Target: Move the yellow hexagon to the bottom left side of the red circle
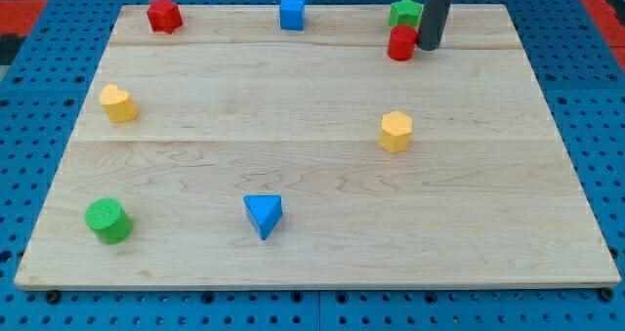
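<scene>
so far nothing looks done: the yellow hexagon (395,132) sits mid-right, well below the red circle (401,43), while my tip (429,47), gripping nothing, stands just right of that circle.

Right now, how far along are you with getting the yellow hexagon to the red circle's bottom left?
Nothing looks done: the yellow hexagon sits well below the red circle, apart from it. My tip rests just right of the red circle, away from the hexagon. Left: reach the hexagon and push it up-left.

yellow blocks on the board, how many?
2. The yellow hexagon sits right of centre, below the red circle. The yellow heart-like block sits near the view's left edge. None looks hidden.
</scene>
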You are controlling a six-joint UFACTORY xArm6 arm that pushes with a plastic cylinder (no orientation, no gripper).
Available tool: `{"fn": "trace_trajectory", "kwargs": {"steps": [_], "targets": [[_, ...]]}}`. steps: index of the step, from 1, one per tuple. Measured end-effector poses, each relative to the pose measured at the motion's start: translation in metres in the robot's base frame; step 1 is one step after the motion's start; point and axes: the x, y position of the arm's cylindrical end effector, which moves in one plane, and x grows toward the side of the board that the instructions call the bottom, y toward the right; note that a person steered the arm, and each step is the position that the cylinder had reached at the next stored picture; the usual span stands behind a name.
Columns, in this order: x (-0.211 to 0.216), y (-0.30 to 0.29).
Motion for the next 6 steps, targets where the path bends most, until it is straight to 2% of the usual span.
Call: {"fn": "trace_trajectory", "kwargs": {"steps": [1, 2, 4, 5, 6], "targets": [[0.030, 0.038], [0.077, 0.046], [0.140, 0.012], [0.156, -0.006], [0.196, -0.015]]}}
